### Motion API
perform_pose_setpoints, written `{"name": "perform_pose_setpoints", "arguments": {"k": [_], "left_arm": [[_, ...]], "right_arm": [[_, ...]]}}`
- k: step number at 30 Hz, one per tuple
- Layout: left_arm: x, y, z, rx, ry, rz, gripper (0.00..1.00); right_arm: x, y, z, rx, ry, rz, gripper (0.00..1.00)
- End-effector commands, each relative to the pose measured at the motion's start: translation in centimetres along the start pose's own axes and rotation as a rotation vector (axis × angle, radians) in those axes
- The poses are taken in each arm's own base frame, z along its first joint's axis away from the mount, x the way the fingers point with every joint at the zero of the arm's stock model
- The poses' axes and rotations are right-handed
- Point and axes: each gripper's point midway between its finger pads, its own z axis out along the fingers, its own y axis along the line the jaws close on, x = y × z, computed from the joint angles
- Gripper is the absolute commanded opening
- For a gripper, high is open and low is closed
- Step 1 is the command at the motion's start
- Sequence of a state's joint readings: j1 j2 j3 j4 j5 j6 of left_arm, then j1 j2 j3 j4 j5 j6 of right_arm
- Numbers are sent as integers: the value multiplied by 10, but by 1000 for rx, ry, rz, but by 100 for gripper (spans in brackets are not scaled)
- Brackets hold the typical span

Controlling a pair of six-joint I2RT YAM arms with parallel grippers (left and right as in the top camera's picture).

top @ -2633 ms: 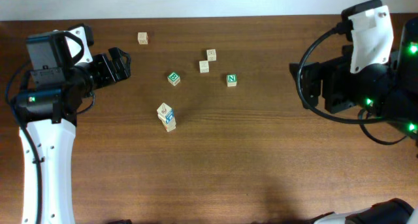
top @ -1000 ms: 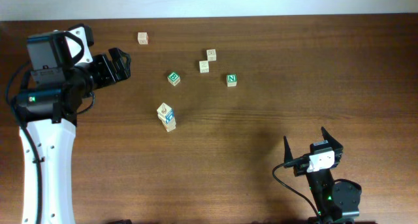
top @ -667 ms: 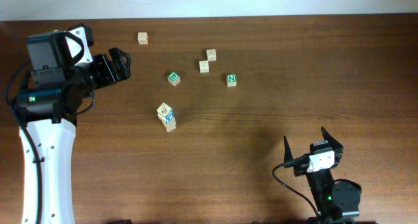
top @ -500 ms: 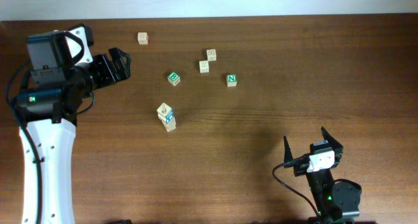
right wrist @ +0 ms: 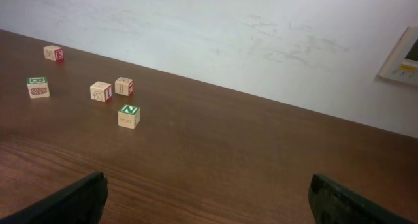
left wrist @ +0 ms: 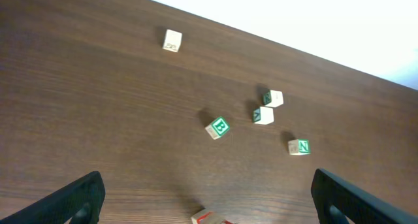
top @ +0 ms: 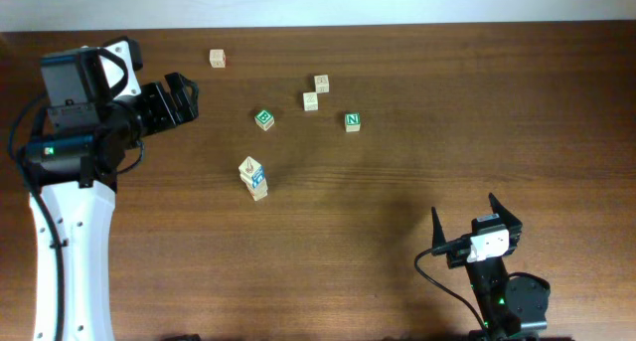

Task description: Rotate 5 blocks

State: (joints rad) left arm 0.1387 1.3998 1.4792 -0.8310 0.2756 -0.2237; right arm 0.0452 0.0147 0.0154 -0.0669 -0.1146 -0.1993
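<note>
While left gripper and right gripper gape, blocks lie scattered

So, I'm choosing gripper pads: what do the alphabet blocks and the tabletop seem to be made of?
The alphabet blocks look like pale, matte, unvarnished wood: tan faces, coloured printed letters, as on the green N block. The tabletop looks like dark brown wood or a wood-grain laminate: long streaky grain, slight sheen; which one, the look leaves open.
</note>
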Motion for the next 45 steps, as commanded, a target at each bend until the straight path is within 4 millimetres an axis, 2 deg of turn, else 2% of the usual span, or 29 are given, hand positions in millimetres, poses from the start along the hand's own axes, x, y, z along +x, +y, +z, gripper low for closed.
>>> {"name": "perform_pose_setpoints", "arguments": {"k": [1,6,9,15,17,21,27,31,45], "left_arm": [[3,8,-10,-50,-32,44,99],[29,11,-17,-37,-132,232,99],[54,14,-26,-31,-254,352,99],[119,19,-36,-17,-514,522,99],[151,17,-33,-5,-592,642,99],[175,30,-27,-43,-655,645,99],[193,43,-15,-73,-652,635,99],[189,44,-21,-87,-682,633,99],[190,44,-20,-87,-676,632,99]], "right_arm": [[3,0,0,-2,0,-3,98],[3,0,0,-2,0,-3,98],[3,0,0,-2,0,-3,98],[3,0,0,-2,0,-2,98],[3,0,0,-2,0,-2,98],[3,0,0,-2,0,-2,98],[3,0,0,-2,0,-2,98],[3,0,0,-2,0,-2,98],[3,0,0,-2,0,-3,98]]}}
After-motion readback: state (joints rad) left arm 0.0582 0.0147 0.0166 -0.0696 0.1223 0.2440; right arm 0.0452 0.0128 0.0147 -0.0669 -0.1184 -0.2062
